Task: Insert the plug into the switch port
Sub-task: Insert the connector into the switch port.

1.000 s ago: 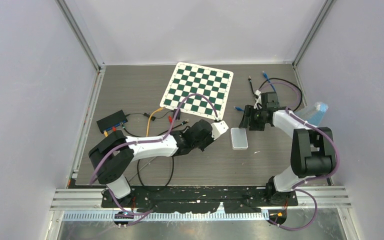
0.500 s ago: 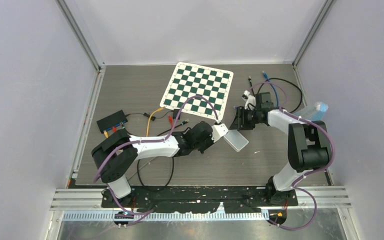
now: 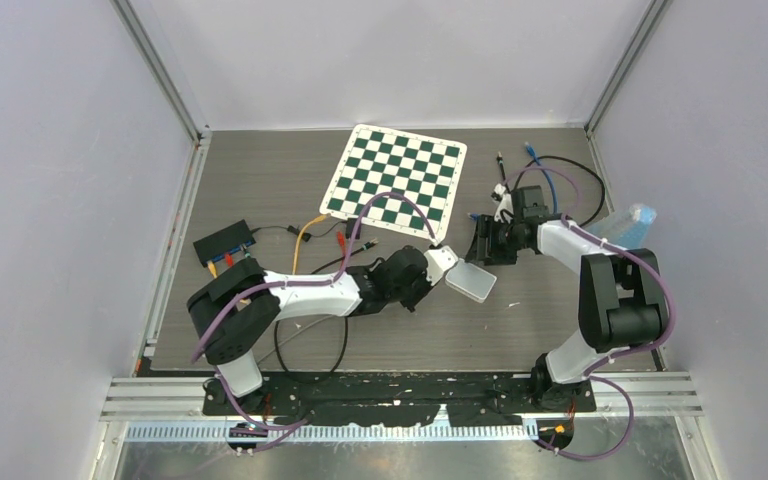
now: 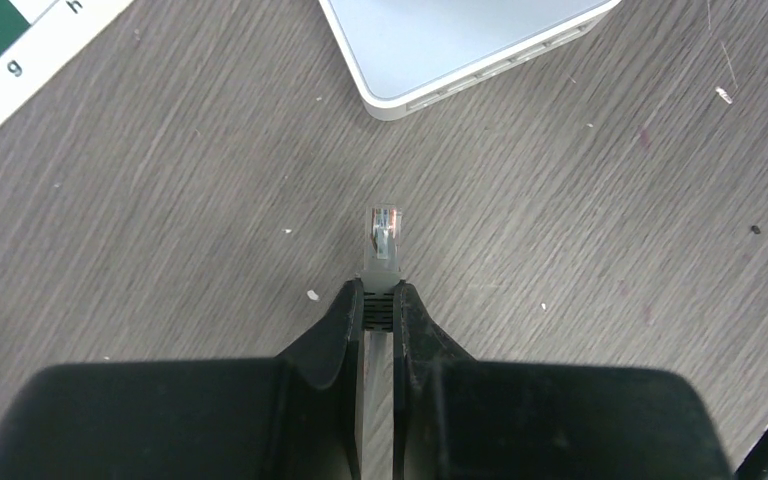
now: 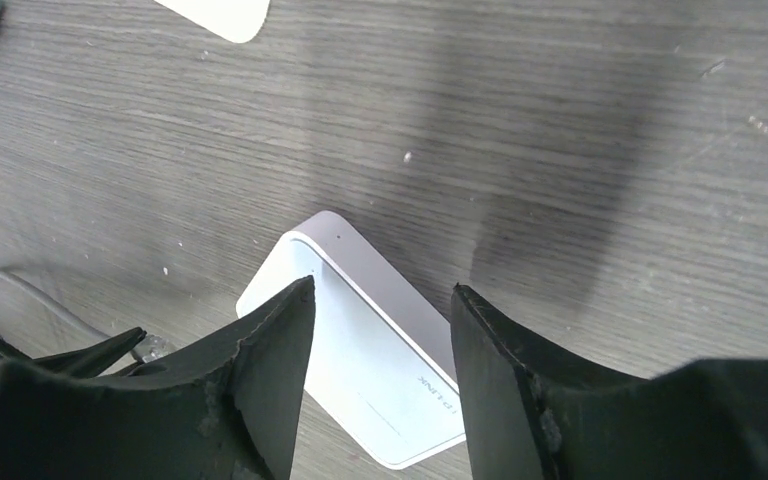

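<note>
Plug (image 4: 383,235) clamped in left gripper (image 4: 378,300), near switch (image 4: 450,40) port face, not touching.

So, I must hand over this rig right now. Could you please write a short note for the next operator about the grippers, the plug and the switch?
Left gripper: shut on the clear network plug, which sticks out past the fingertips toward the white switch.
Right gripper: open, above the switch near one corner; I cannot tell if it touches.
Switch: flat on the table, lying at an angle, its port side facing the plug, with bare table between them.
Done: plug is gripped and roughly aimed.
Left: close the gap, line up with one port, push the plug in.
</note>
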Robot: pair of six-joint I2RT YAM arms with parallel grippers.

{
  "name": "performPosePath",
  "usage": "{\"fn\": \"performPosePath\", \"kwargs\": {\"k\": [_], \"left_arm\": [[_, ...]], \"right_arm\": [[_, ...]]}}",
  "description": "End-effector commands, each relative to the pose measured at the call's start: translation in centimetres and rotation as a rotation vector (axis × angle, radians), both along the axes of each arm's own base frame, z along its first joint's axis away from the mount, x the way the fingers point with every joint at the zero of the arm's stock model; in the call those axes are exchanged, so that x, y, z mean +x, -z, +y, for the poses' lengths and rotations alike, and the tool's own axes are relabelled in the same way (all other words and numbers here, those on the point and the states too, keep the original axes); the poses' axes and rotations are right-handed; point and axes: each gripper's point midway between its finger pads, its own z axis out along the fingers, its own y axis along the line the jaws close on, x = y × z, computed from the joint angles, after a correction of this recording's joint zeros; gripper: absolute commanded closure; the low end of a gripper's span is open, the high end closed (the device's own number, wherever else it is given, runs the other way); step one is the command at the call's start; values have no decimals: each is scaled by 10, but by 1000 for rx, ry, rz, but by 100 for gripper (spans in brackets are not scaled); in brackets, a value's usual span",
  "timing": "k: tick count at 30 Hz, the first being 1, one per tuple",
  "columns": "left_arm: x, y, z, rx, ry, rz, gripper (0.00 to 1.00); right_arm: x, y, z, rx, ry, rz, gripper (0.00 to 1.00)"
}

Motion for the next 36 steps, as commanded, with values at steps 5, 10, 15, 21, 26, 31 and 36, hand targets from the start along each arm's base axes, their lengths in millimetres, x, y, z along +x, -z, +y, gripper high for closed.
{"fn": "performPosePath", "kwargs": {"k": [5,10,15,21,26,31,36], "left_arm": [[-9,-2,-13,-89,-20,48,100],[-10,3,-10,-75,-25,48,100],[-8,4,-11,-70,-26,44,100],[-8,6,-15,-71,-21,52,100],[-3,15,-16,-42,-25,49,100],[-1,15,-18,-39,-27,47,100],[1,9,-23,-55,-18,44,100]], "right_arm": [[-12,-5,6,76,93,-20,47],[-25,-7,16,164,125,-23,48],[-29,-11,20,193,102,-32,46],[-33,-12,29,245,100,-26,46],[-30,-9,28,229,85,-30,46],[-21,-4,28,209,58,-3,46],[-26,-1,31,223,40,7,49]]}}
